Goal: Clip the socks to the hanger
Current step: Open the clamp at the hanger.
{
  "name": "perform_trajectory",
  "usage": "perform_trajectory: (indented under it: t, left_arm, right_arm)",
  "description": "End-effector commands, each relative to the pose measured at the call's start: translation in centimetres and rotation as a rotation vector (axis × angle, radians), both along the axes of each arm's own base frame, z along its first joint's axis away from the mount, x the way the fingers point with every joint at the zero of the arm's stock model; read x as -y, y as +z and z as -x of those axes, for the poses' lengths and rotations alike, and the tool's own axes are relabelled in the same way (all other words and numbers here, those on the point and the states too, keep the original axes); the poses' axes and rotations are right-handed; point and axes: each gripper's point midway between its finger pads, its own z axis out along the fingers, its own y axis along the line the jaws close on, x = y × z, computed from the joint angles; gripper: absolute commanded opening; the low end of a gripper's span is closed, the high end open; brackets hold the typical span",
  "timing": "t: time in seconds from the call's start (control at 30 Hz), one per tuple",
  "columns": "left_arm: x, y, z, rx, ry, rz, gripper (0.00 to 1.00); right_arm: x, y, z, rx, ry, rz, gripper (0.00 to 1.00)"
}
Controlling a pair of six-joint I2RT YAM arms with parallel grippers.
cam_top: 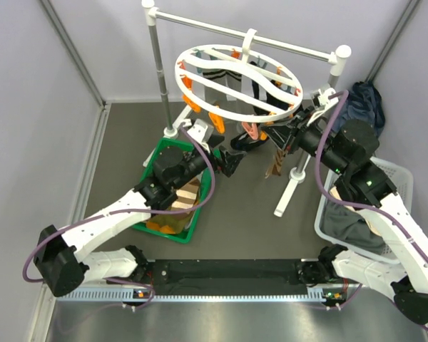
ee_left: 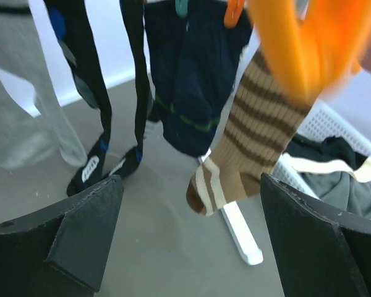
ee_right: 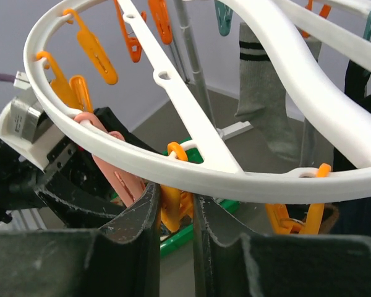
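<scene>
The right gripper has its jaws clamped on an orange clip of the hanger. The left gripper, jaws wide apart, faces a striped sock.

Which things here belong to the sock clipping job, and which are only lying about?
Job: hanger, orange clip in the right gripper, brown striped sock, navy sock, grey sock.
Lying about: white basket, dark cloth bundle, rail stand.
</scene>
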Motion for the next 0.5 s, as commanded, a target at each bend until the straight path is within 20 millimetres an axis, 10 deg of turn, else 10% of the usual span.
perform_trajectory:
  t: [0.0, 0.47]
  left_arm:
    - [-1.2, 0.9, 0.7, 0.063, 0.020, 0.038, 0.96]
    - [-13.2, -13.1, -2.2, -0.437, 0.668, -0.308, 0.91]
  right_arm:
    - [0.6, 0.6, 0.9, -0.051, -0.007, -0.042, 0.00]
    - [1.8, -0.5, 0.6, -0.062, -0.069, -0.007, 0.00]
